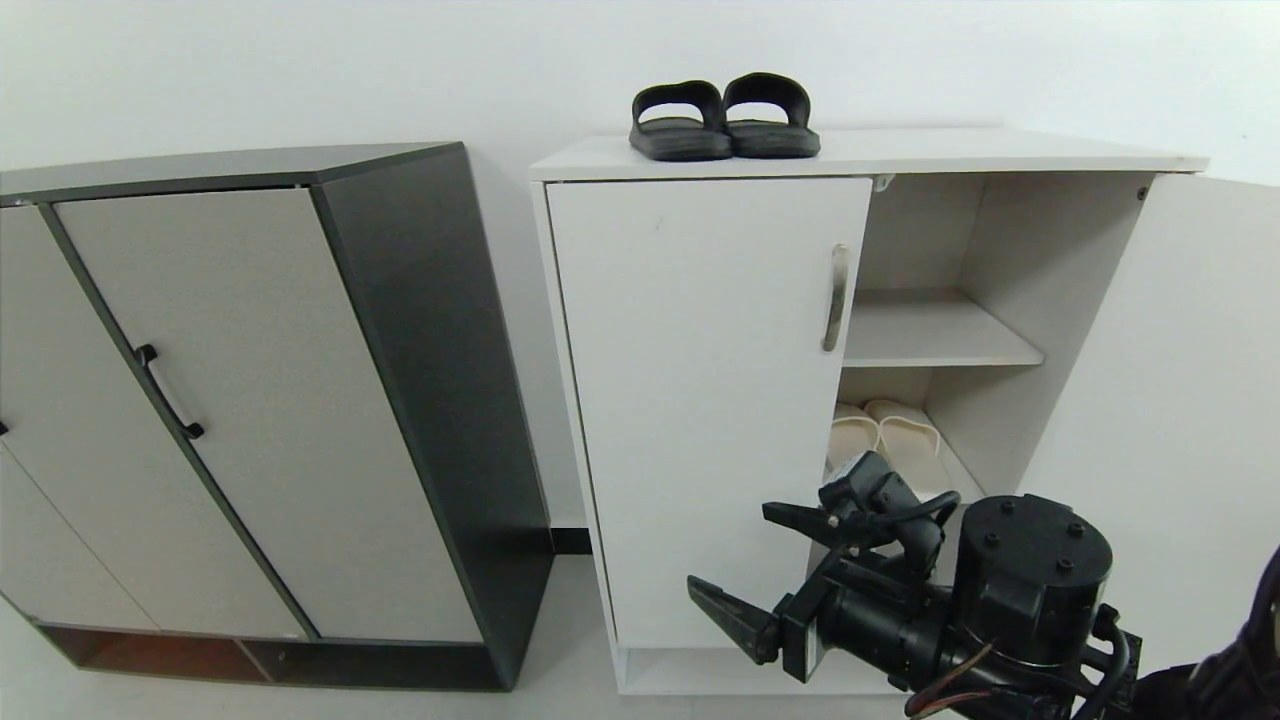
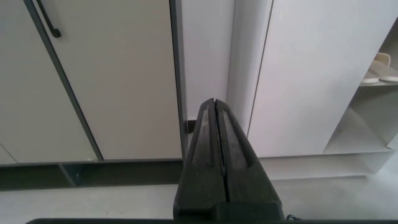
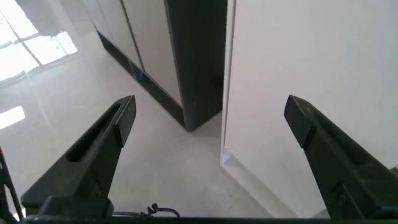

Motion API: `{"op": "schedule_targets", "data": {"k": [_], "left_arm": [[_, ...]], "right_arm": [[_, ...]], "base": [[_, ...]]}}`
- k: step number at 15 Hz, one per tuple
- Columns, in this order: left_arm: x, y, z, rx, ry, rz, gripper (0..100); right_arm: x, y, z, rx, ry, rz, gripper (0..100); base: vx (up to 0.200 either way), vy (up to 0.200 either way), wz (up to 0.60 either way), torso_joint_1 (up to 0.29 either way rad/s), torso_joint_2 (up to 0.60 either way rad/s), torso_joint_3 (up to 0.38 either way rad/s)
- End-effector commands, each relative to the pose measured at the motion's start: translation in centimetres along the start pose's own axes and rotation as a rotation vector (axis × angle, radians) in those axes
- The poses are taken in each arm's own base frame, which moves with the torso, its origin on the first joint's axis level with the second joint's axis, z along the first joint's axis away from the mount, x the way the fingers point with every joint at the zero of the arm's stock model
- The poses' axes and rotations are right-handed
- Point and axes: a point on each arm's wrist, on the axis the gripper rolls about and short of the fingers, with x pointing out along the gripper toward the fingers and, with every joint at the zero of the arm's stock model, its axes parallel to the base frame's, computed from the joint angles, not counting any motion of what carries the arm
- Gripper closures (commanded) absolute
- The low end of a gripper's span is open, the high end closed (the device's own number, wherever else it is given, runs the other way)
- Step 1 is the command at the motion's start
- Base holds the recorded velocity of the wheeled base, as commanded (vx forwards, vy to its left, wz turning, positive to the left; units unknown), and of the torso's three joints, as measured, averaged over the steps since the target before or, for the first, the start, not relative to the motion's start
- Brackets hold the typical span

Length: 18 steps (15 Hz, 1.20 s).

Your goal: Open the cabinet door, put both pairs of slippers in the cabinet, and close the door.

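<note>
A pair of black slippers (image 1: 725,118) stands on top of the white cabinet (image 1: 700,400). Its left door is closed, with a metal handle (image 1: 835,298); its right door (image 1: 1190,400) is swung open. A pair of cream slippers (image 1: 890,440) lies inside on the lower shelf, also seen at the edge of the left wrist view as cream slippers (image 2: 382,67). My right gripper (image 1: 728,548) hangs open low in front of the closed left door, holding nothing; in its own view the right gripper (image 3: 210,109) faces the cabinet's lower left corner. My left gripper (image 2: 214,106) is shut and empty, pointing at the gap between the two cabinets.
A dark grey cabinet (image 1: 250,400) with closed doors stands to the left of the white one, a narrow gap between them. The upper shelf (image 1: 930,335) of the white cabinet is bare. Pale floor (image 3: 124,186) lies in front.
</note>
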Motion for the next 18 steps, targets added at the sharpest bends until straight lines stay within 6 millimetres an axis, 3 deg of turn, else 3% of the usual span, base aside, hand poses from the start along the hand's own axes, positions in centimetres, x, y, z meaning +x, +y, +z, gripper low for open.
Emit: {"op": "schedule_targets", "data": {"k": [1, 10, 14, 18], "left_arm": [[0.01, 0.00, -0.01, 0.000, 0.003, 0.000, 100], [0.01, 0.00, 0.01, -0.003, 0.001, 0.000, 100], [0.00, 0.00, 0.05, -0.003, 0.000, 0.002, 100], [0.01, 0.00, 0.01, -0.003, 0.001, 0.000, 100]], "right_arm": [[0.09, -0.08, -0.67, 0.000, 0.024, 0.002, 0], [-0.03, -0.09, -0.93, -0.028, 0.016, 0.003, 0], [-0.03, -0.09, -0.93, -0.030, 0.016, 0.003, 0], [-0.03, -0.04, -0.93, -0.030, 0.016, 0.004, 0]], "base": [[0.000, 0.000, 0.00, 0.000, 0.00, 0.000], [0.000, 0.000, 0.00, 0.000, -0.01, -0.009], [0.000, 0.000, 0.00, 0.038, -0.22, -0.301], [0.000, 0.000, 0.00, 0.079, -0.54, -0.348]]}}
